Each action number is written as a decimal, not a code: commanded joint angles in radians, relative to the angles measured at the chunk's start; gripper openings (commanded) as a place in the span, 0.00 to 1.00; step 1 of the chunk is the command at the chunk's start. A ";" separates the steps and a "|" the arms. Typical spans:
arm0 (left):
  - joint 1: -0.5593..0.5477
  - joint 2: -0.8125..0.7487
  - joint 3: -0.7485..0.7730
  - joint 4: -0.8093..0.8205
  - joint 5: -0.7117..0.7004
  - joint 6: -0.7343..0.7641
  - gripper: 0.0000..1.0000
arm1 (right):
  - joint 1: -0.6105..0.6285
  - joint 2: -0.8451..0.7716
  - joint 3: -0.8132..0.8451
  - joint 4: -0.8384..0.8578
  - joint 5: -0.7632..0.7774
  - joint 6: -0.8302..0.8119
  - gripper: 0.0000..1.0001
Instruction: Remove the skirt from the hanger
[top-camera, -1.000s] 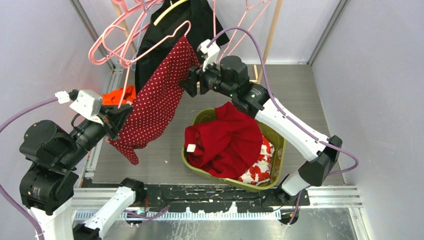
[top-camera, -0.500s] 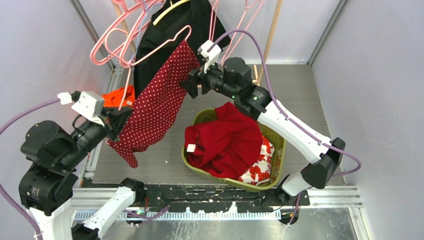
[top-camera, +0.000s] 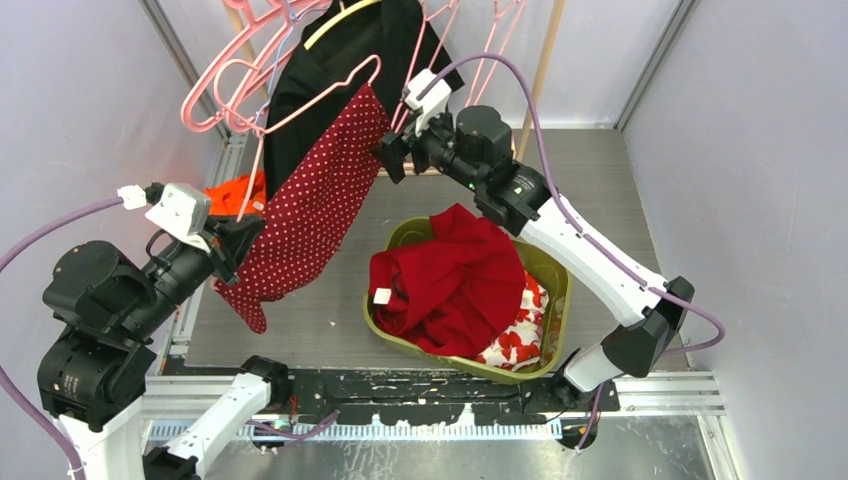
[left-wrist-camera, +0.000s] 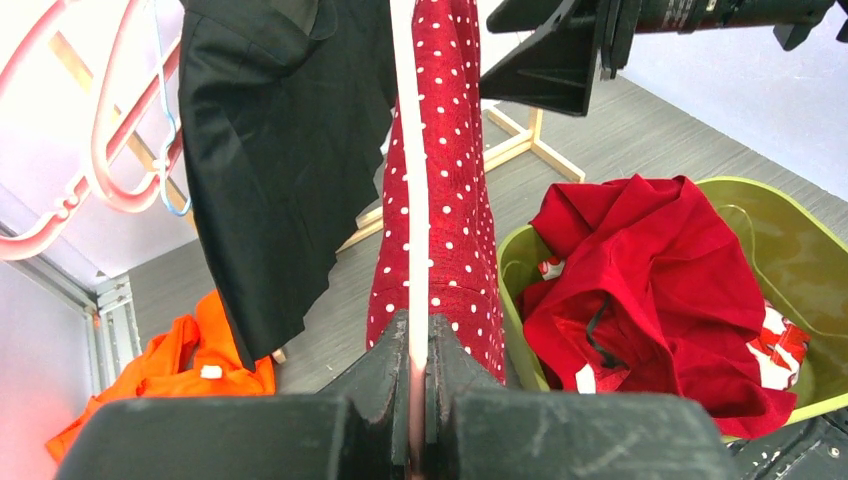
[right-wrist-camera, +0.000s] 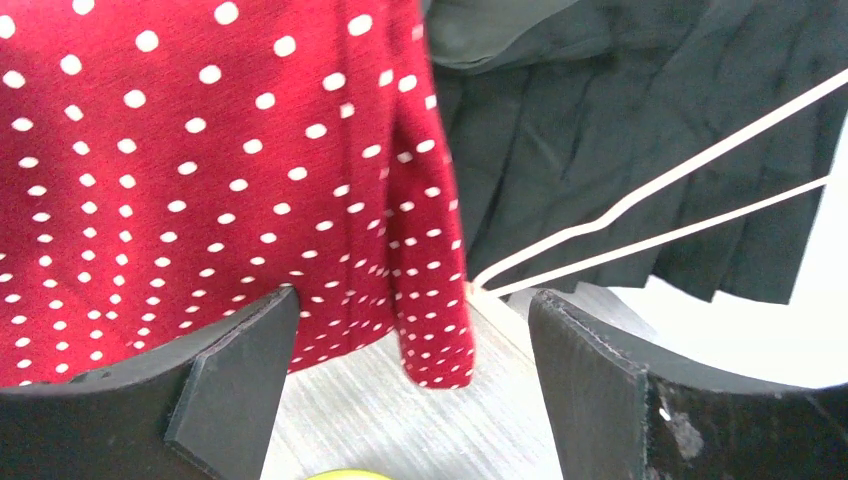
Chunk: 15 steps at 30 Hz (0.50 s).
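Two tools share this job: the left tool (left-wrist-camera: 415, 335) is clamped on a thin bar of the pink hanger (left-wrist-camera: 411, 200), w/ the bar running straight up out of its closed fingers, while the right tool (right-wrist-camera: 412, 300) has its fingers spread wide and grips nothing. The red polka-dot skirt (top-camera: 315, 205) hangs off that hanger, slanting from its top corner near the right tool down to a loose tail beside the left tool, above the bench (top-camera: 600, 180) and in front of a black garment (left-wrist-camera: 270, 150). The step in hand looks like getting a hold on the skirt's upper edge. To do it well, I'd keep the left grip firm so the hanger can't swing, bring the right tool onto the hemmed edge only, and keep clear of the black pleats and hanger wires behind. Once closed, a pull along the hanger arm twd its free end should beat a downward yank, which may snag. In the right wrist view the skirt's edge lies approx. between the open fingers, nearer the right one, and I see no contact. The green basket (left-wrist-camera: 790, 230) w/ a red garment (top-camera: 450, 280) sits below, a likely drop spot.
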 joint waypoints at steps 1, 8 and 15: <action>-0.006 -0.014 0.022 0.083 -0.008 0.009 0.00 | -0.044 0.009 0.066 0.064 -0.046 0.011 0.90; -0.006 -0.005 0.029 0.072 -0.023 0.018 0.00 | -0.051 0.087 0.135 0.054 -0.250 0.072 0.87; -0.020 0.006 0.042 0.062 -0.037 0.032 0.00 | -0.048 0.054 0.172 -0.043 -0.402 0.096 0.84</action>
